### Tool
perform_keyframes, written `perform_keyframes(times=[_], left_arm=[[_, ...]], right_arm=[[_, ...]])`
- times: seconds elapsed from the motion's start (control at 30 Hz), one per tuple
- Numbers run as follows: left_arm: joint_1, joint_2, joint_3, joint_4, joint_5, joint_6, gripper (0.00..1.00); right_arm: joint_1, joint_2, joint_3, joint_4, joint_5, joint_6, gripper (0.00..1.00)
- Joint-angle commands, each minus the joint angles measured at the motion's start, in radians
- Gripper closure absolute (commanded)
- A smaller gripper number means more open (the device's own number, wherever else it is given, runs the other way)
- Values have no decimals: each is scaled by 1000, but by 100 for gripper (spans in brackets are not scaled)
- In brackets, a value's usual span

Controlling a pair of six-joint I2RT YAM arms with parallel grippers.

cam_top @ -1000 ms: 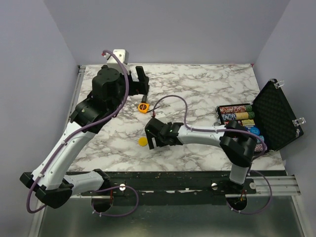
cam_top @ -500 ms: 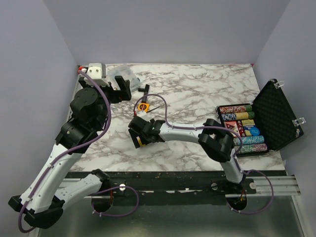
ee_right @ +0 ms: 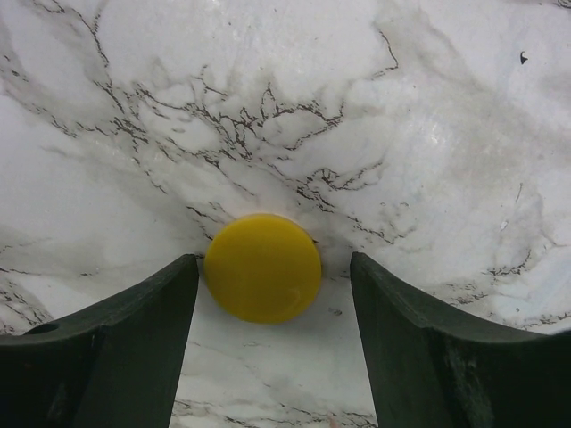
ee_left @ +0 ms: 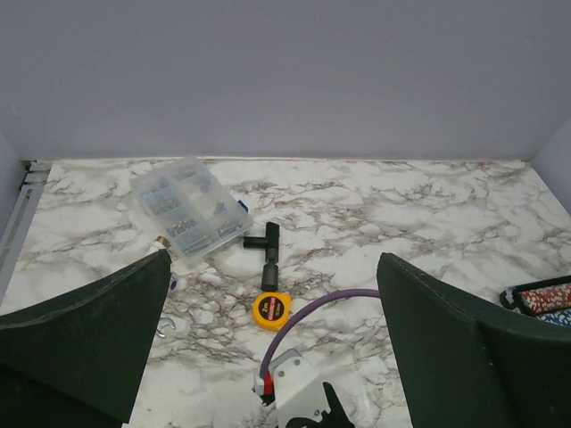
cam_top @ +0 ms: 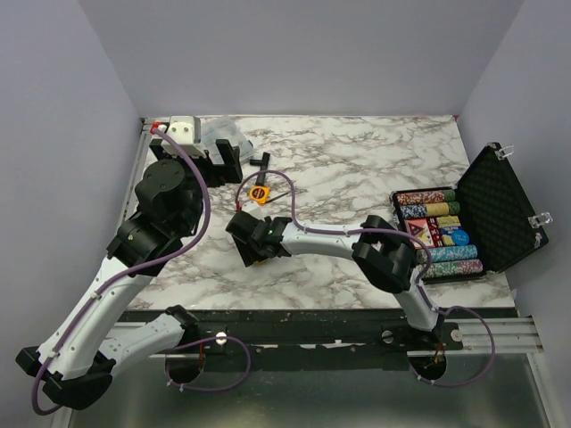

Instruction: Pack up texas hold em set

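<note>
The right gripper (cam_top: 252,251) is lowered onto the white, grey-veined marble-pattern table (cam_top: 357,169) with its two dark, matte fingers set apart on either side of a flat, round, smooth yellow plastic disc (ee_right: 263,267). This looks like the line-up for a pinch, since so thin a piece lying flat can probably only be taken by its rim. In the right wrist view the disc sits off-centre between the jaws. One finger is just beside its edge, though I cannot tell whether it touches, and the other stands clear with bare table showing, so nothing is clamped. The disc lies near the middle-left of the table, well apart from the black hard-shell briefcase (cam_top: 500,205) at the right edge. The case stands open, its lid lined with dimpled foam and tilted back, probably so loose pieces can be dropped in from above. Its base holds rows of striped, many-coloured chips (cam_top: 437,254) stacked on edge, and a glossy blue disc (cam_top: 458,237) is already among them. The left gripper (cam_top: 216,162) hangs above the far-left corner with its jaws spread wide and holding nothing, apparently kept out of the way. Below it are a clear, ribbed plastic compartment box (ee_left: 189,207), a black T-shaped fitting (ee_left: 266,250) and a round yellow tape measure (ee_left: 271,309).
</note>
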Motion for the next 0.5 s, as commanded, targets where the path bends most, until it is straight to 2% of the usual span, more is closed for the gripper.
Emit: perform_keyframes(times=[0.0,0.17,0.27,0.47], left_arm=[[-5,-2,5,9,-6,-1,2],[-10,13,8,6,-8,-4,2],[-9,26,7,3,10,-11,2],[-20,24,2,7,-5,-1,2]], right_arm=[[19,36,-87,-38,-72,64,32],[19,62,-74,-48,-54,59,39],[21,90,-35,-114,-2,61,43],[22,69,-73,-98,48,86,51]])
